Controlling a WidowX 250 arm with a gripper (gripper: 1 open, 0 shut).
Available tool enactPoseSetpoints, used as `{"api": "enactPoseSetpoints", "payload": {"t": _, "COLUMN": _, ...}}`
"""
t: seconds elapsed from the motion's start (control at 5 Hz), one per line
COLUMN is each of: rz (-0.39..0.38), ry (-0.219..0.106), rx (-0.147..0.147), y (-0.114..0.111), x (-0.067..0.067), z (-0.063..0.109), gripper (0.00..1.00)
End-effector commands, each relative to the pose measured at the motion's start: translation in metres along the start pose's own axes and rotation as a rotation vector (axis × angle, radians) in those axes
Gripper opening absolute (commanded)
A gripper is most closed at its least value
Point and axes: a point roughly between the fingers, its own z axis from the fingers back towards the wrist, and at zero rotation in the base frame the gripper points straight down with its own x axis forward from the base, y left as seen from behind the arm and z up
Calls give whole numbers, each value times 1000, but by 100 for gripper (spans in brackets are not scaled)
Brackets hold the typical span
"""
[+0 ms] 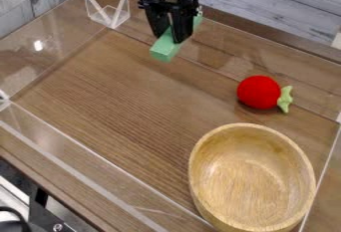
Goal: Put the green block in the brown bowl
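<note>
The green block [166,46] sits at the far side of the scene, a little left of centre, caught between the two dark fingers of the end effector [170,29]. Its middle is hidden between those fingers, its upper end shows beyond them on the right, and its lower end sticks out below them, tilted toward the near left. That lower end looks close to the wooden surface [107,107], though whether it touches cannot be told. The end effector points steeply downward and is clamped on the block, one finger on each side.

The brown bowl [252,178] rests at the near right, well apart from the block, with its thick rim and grain plain to see and its inside bare. Between the two, toward the right edge, lies a round red toy [261,91] with a small green stem on its right side. A low clear wall [60,136] borders the surface on the left and near sides, and a small clear stand [107,10] is at the far left, just beside the end effector.
</note>
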Motion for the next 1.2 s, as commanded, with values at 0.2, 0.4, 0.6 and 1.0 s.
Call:
{"api": "enactPoseSetpoints", "payload": {"t": 0.2, "rz": -34, "ry": -63, "rx": 20, "y": 12, "x": 6, "z": 24, "gripper": 0}}
{"api": "enactPoseSetpoints", "payload": {"t": 0.4, "rz": -116, "ry": -36, "rx": 5, "y": -11, "x": -1, "z": 23, "gripper": 0}}
{"api": "enactPoseSetpoints", "payload": {"t": 0.6, "rz": -189, "ry": -10, "rx": -12, "y": -34, "x": -9, "z": 21, "gripper": 0}}
{"api": "enactPoseSetpoints", "payload": {"t": 1.0, "rz": -196, "ry": 6, "rx": -36, "y": -91, "x": -29, "z": -2, "gripper": 0}}
